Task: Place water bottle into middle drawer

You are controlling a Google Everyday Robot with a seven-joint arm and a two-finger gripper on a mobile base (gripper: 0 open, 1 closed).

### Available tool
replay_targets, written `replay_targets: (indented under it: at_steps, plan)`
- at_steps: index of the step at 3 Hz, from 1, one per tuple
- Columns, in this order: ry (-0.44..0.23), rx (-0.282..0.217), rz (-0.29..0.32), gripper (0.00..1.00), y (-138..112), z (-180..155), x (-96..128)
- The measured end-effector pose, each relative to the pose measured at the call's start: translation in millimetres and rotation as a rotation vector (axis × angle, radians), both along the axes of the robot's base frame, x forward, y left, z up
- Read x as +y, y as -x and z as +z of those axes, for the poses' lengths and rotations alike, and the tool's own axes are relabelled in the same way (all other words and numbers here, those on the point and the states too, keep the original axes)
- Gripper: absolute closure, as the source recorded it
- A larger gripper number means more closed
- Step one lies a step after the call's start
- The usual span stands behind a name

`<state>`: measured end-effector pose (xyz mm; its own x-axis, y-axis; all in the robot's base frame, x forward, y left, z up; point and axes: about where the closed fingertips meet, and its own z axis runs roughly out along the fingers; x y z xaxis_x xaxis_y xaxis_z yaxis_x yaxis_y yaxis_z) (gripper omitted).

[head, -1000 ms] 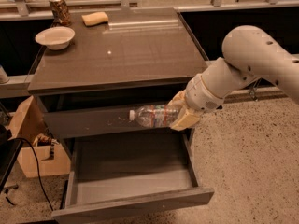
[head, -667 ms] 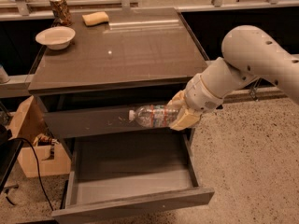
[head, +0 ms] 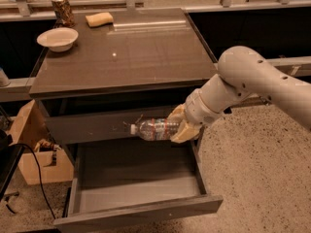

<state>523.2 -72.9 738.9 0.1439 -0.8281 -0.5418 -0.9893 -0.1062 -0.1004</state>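
Observation:
The water bottle (head: 153, 129), clear with a white cap and a thin label band, lies on its side in the air with the cap pointing left. My gripper (head: 181, 126) is shut on its bottom end and comes in from the right on the white arm. The bottle hangs in front of the closed scratched drawer (head: 87, 127) and above the back part of the open middle drawer (head: 146, 215). That drawer is pulled far out, and its smooth grey inside holds nothing.
On the cabinet top (head: 146, 62) stand a white bowl (head: 57, 38), a patterned can (head: 63, 11) and a yellow sponge (head: 99, 19), all at the back left. A cardboard box (head: 29, 149) and a black cable (head: 41, 183) are on the floor to the left.
The arm has dropped a little, and the bottle has come slightly lower toward the open drawer. The grip on the bottle is unchanged.

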Motion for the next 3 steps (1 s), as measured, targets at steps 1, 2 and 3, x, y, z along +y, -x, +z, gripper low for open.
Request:
replay_targets:
  at_steps: [1,2,3]
  plan:
    - [-0.011,0.004,0.014,1.00,-9,-30,2]
    - [-0.014,0.016,0.024,1.00,-18,-70,-1]
    - [0.006,0.072,0.068,1.00,-17,-153,0]
